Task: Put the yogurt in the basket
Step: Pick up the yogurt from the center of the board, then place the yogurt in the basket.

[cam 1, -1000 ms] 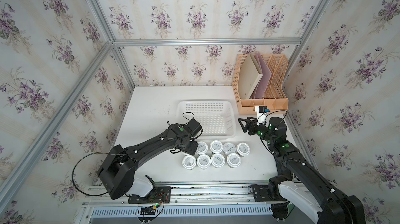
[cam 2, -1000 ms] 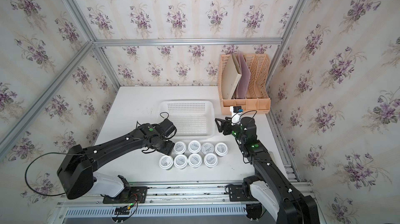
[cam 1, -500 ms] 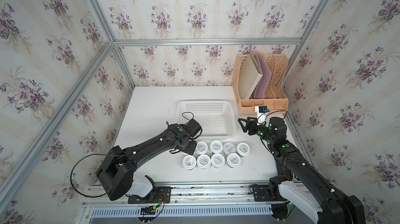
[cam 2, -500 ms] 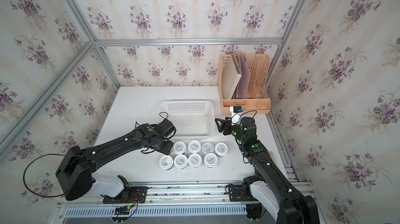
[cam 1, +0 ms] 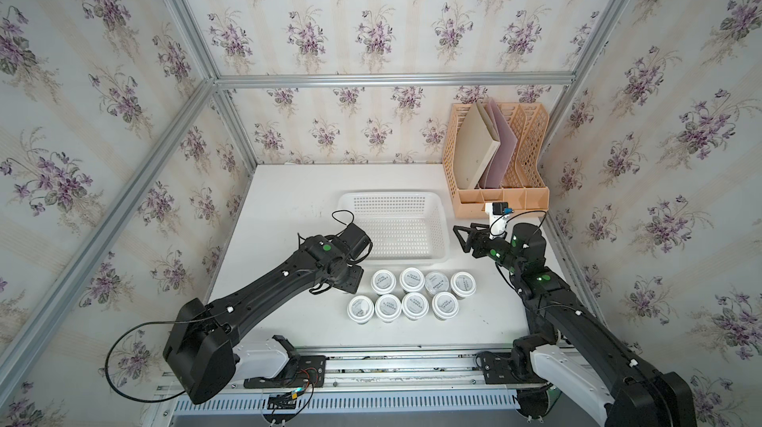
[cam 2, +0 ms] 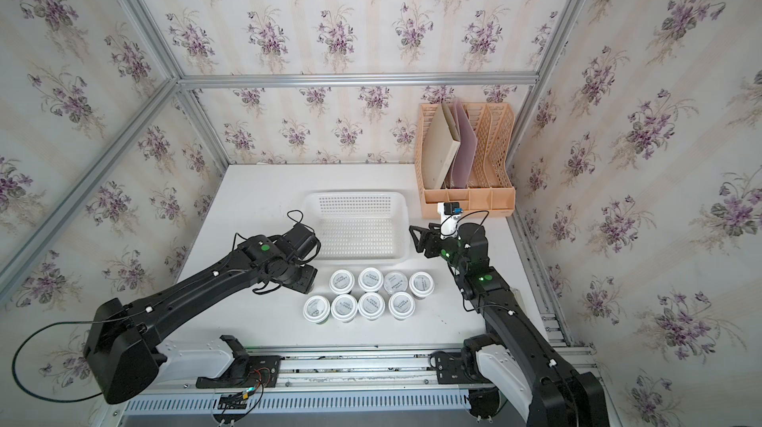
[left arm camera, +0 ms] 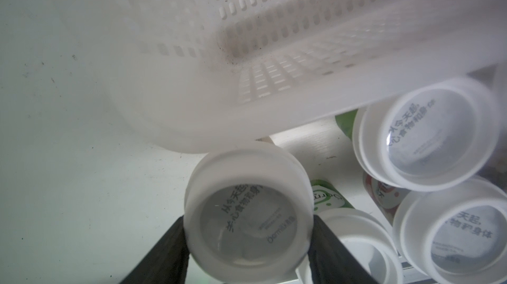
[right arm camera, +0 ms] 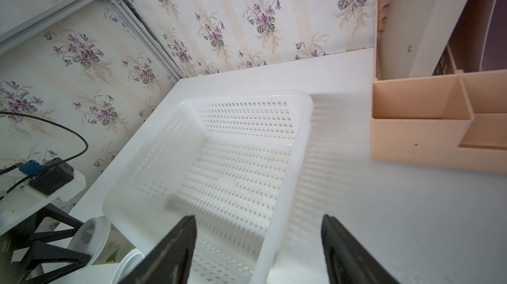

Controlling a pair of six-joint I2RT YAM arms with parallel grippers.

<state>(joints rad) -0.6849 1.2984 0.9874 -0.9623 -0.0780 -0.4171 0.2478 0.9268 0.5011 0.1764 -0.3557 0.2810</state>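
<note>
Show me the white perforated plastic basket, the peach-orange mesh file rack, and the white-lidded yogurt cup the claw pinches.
white basket (cam 1: 389, 203): in a top view, far wall.
peach-orange file rack (cam 1: 468, 206): in a top view, front panel.
pinched yogurt cup (left arm camera: 248, 227): left wrist view, lid top.

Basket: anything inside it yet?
No cups: in both top views the basket shows bare perforated floor. The left arm covers its near-left corner there. The left gripper holds a yogurt cup just outside that corner.

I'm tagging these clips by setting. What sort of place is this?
Likely a staged robot lab cell, not a real room: floral wallpaper fills an aluminium frame, and two robot arms sit on a rail at a white table.
</note>
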